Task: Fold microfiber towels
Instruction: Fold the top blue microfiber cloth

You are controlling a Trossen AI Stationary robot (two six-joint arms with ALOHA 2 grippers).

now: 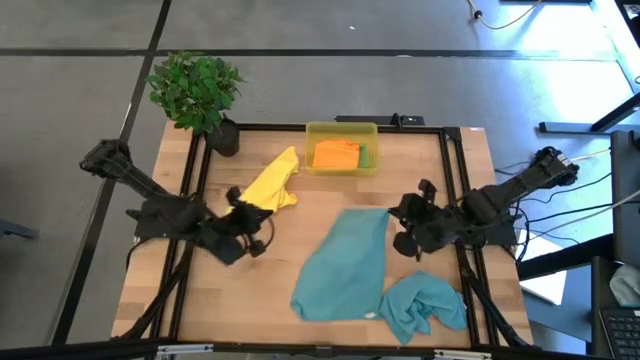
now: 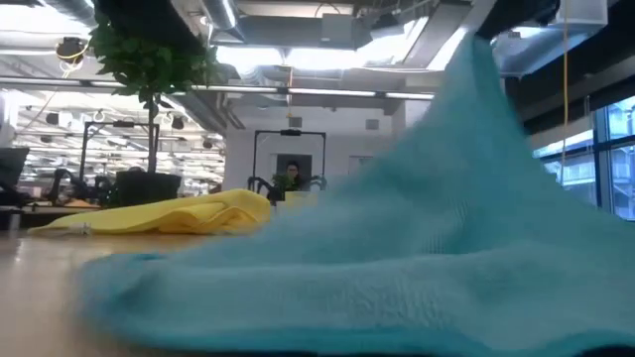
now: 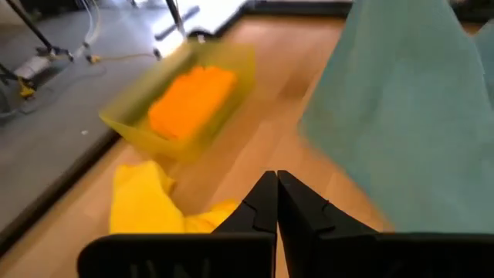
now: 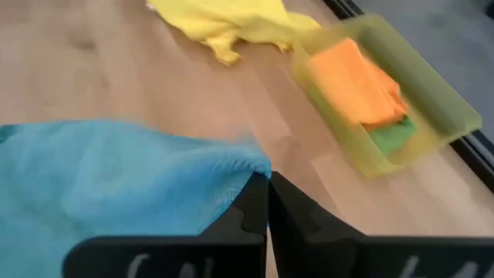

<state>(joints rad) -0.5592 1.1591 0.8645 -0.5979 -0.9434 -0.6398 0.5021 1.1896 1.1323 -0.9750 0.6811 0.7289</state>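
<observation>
A large teal towel lies spread on the table, and its far right corner is raised into a peak. My right gripper is shut on that corner. A yellow towel lies crumpled on the table at the far left. My left gripper hovers shut just beside and above the yellow towel, with nothing between its fingers. A second teal towel lies bunched near the front right. An orange towel rests on a green one inside the yellow bin. My right gripper pinches the teal towel's far right corner between its two fingers, coming from the table's right and slanting down. Whether it has one layer or several I cannot tell. The corner is lifted clear, and the rest of the towel slopes down onto the table.
A potted plant stands at the far left corner. The translucent yellow bin sits at the middle of the far edge. A black frame runs along the table's sides. Bare wood shows at the front left.
</observation>
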